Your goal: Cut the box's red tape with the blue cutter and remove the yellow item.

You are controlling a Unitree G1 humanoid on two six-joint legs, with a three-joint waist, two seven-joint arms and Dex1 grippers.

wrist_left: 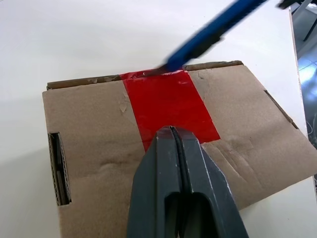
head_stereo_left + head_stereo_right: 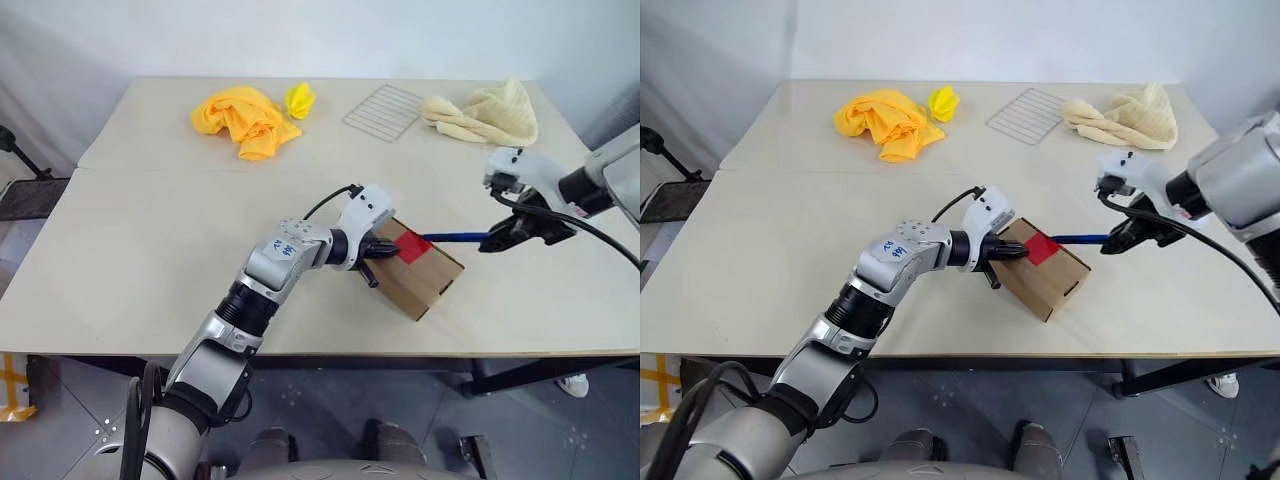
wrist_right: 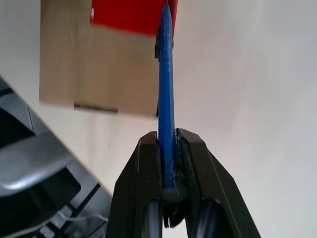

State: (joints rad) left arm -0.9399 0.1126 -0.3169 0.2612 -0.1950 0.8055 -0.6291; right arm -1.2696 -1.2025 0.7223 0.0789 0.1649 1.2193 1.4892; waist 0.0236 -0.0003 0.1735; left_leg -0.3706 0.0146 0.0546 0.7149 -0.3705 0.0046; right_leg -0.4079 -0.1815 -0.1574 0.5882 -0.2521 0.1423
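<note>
Cutting is in hand at frame centre: right gripper (image 2: 512, 236) clamps the blue cutter (image 2: 455, 238) at the red tape (image 2: 413, 245) edge, left gripper (image 2: 381, 250), fingers together, pins the box (image 2: 425, 280); next, slice across.

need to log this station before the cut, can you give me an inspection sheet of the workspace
surface: pale table, two tops joined by a seam.
job's things: box near the front edge, shut; red tape across its top seam; blue cutter with its tip at the tape's far edge. yellow item: nothing seen.
clutter: orange cloth, small yellow scrap, wire rack and cream towel along the far side.
grippers: left claw shut, pressed on the box top at the tape; right claw shut on the blue cutter.
cables: black cables on both arms.
surroundings: grey floor, white backdrop.
</note>
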